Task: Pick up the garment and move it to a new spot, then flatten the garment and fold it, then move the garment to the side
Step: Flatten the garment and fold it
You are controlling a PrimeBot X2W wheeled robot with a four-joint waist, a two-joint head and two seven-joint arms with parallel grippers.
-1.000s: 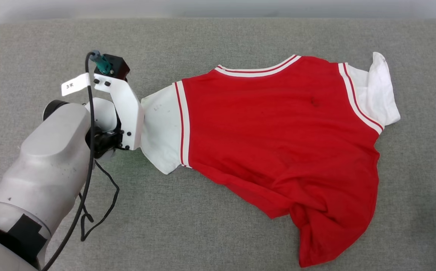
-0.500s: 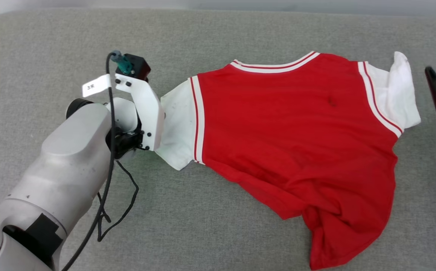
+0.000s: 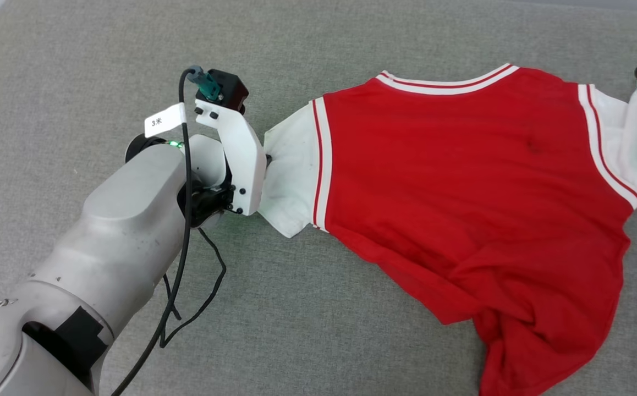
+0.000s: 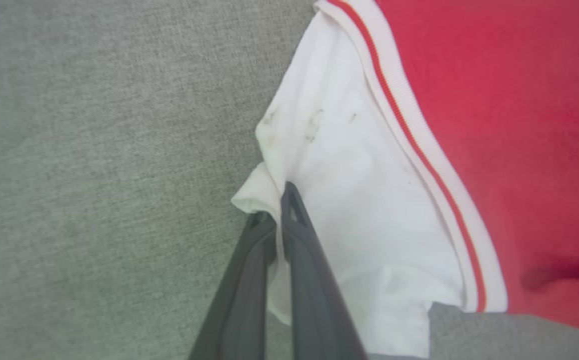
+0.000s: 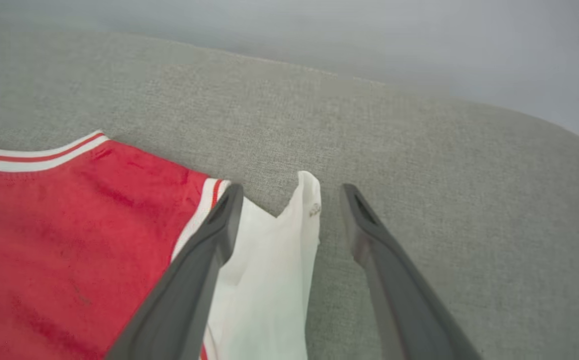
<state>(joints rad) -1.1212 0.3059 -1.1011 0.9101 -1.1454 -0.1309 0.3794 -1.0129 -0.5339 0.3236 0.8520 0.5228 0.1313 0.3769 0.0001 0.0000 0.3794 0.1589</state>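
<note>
Garment: red jersey T-shirt with white short sleeves and red-and-white stripe trim (image 3: 461,181), lying plain face up on grey woven fabric surface (image 3: 351,44), hem bunched. Left gripper (image 4: 275,209) clamped on one white sleeve edge. Right gripper (image 5: 292,192) spread wide around opposite sleeve tip. White cable label (image 3: 164,120) marked "3米".

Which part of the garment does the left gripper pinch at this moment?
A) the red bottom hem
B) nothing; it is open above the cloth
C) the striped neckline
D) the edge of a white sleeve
D: in the left wrist view the left gripper is shut on the bunched edge of the white sleeve of the garment.
</note>
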